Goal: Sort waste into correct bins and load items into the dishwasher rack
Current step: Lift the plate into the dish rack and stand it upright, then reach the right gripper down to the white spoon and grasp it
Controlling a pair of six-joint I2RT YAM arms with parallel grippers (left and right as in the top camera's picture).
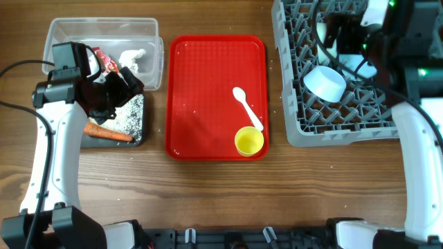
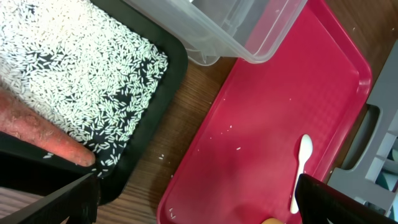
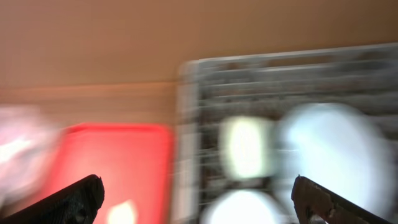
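The lower of the two arms under the overhead cam is the left one [image 1: 59, 138], with the left gripper [image 1: 111, 93] hanging over the black tray [image 1: 140, 137] near the left edge of the desk. That tray has rice grains [image 1: 128, 114] scattered in it and the carrot [image 1: 109, 134] lying along its near side. Right behind it, in the far-left corner, is the clear tub [image 1: 104, 28] with the red wrapper [image 1: 104, 61] and white tissue [image 1: 135, 59] inside. Mid-desk is the red serving tray [image 1: 208, 83], holding the white spoon [image 1: 248, 107] and the yellow cup [image 1: 249, 141], with the spoon's near end right by the cup. Over in the far-right corner sits the dishwasher rack [image 1: 304, 128], a pale round bowl [image 1: 325, 81] in it and the right arm [image 1: 415, 138] reaching over it.

Left wrist cam: fingers spread wide, gripping nothing. Below them are the carrot tip and rice in the black tray, a corner of the tub, a few stray grains on the wood and the red tray, and the spoon.

Right wrist cam is all smeared. The right gripper [image 3: 199, 208] is spread wide too, with nothing between its fingers. Below are the rack with pale blobs in it and the red tray; can't tell which dishes those are.
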